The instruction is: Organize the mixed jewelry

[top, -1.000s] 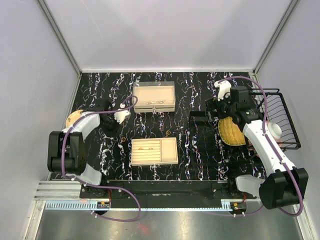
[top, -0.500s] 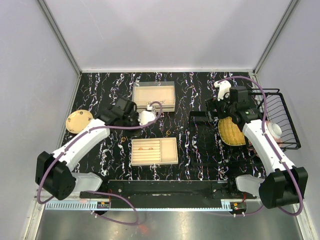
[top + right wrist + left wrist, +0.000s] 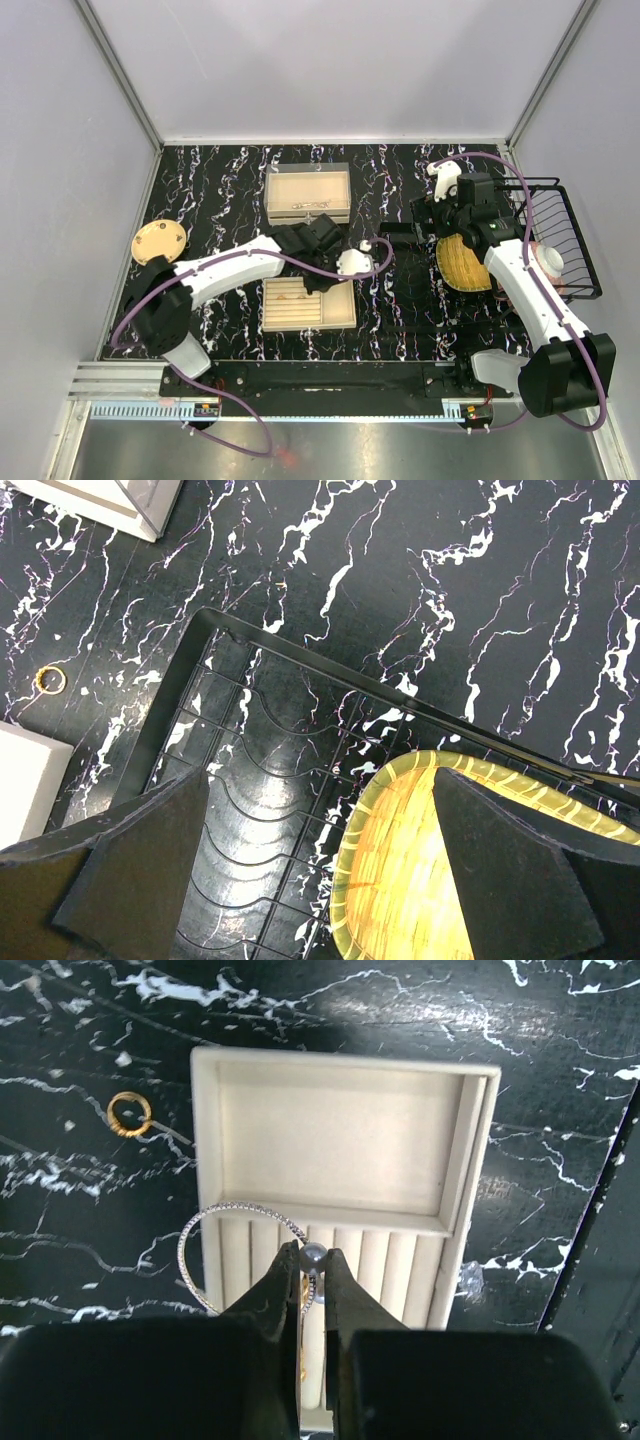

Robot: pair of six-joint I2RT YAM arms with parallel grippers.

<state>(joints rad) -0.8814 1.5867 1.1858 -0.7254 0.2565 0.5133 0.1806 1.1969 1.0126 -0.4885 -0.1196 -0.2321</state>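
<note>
Looks roughly midway, judging by the trays: a few gold-brown pieces [image 3: 310,205] already in the far tray [image 3: 300,185] toward the back edge, a couple more in the near tray [image 3: 330,312] by the front edge. Pinched tight in the left gripper [image 3: 312,1263], above the near tray's slotted rows: a thin hoop [image 3: 240,1206] with 1 pale bead. Left to sort: that hoop, plus 2 gold rings [image 3: 130,1113] loose on the counter [image 3: 90,1260] near the tray's rim. Spread wide and empty, over a black wire rack [image 3: 250,780] and yellow woven plate [image 3: 430,880] toward the right edge: the right gripper [image 3: 320,810]. Cannot count the tray contents, too small from above; part of the hoop hidden behind the fingers [image 3: 275,1300].
</note>
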